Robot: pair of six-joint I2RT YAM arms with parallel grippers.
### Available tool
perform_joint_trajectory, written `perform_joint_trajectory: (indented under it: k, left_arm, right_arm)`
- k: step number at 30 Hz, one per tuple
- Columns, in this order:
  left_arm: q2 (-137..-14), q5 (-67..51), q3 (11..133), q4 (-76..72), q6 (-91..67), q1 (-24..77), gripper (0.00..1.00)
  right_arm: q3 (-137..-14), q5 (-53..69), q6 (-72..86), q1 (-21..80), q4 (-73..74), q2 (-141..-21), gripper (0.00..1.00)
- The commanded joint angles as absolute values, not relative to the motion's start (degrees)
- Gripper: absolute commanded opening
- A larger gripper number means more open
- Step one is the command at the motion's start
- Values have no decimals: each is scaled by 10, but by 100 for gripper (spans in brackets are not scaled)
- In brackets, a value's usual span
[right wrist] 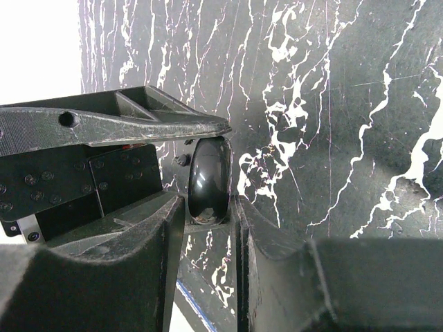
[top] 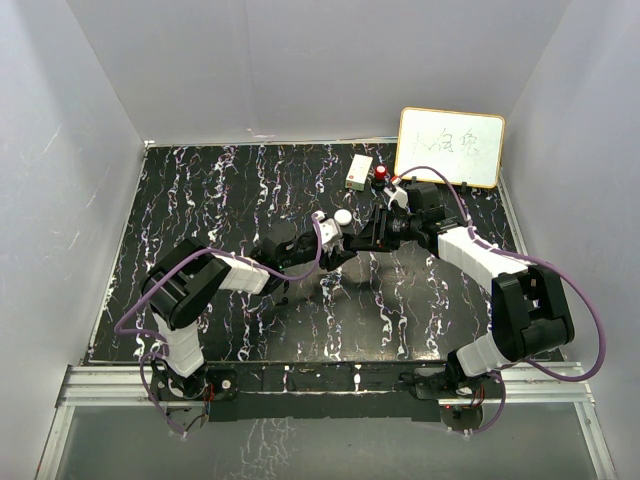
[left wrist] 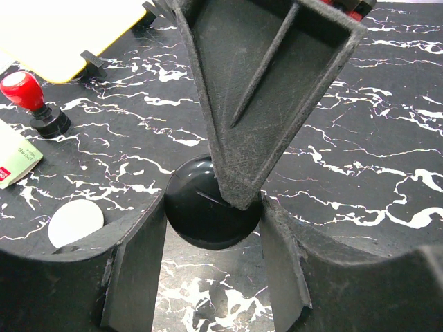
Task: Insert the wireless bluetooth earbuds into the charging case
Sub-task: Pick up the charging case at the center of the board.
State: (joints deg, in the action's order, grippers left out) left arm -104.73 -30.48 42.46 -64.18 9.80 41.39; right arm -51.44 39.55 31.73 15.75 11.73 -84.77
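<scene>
Left tool (left wrist: 212,214): half-open, clamping the glossy black round charging case (left wrist: 197,218) across its width.
Right tool (right wrist: 210,204): nearly closed, pinching the case's flat faces.
Earbuds: not visible in any view.
Risk: opposing pulls could pop the slick case onto the black white-veined surface (left wrist: 360,138).

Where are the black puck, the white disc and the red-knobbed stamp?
black puck (left wrist: 204,221): left wrist view, lower part of its glossy face.
white disc (left wrist: 75,223): left wrist view, middle of its top.
red-knobbed stamp (left wrist: 26,92): left wrist view, on the red knob.
</scene>
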Motion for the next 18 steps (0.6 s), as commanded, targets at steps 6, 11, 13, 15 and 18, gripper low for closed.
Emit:
perform_joint_trajectory:
  k: [6, 11, 13, 15, 18]
  left_arm:
    - [-1027, -319, 429, -658, 98, 416, 0]
    - [-1025, -318, 427, -659, 99, 416, 0]
    - [-1025, -319, 427, -658, 99, 417, 0]
    - [-1024, -319, 427, -659, 98, 417, 0]
    - [-1022, -320, 426, -659, 98, 416, 0]
  right_arm:
    - [-533, 396, 323, 159, 75, -838, 32]
    - [-532, 394, 323, 160, 74, -837, 30]
    - [-532, 394, 323, 159, 74, -838, 27]
    - [-531, 395, 324, 159, 73, -839, 23]
    - [-530, 395, 325, 160, 71, -840, 11]
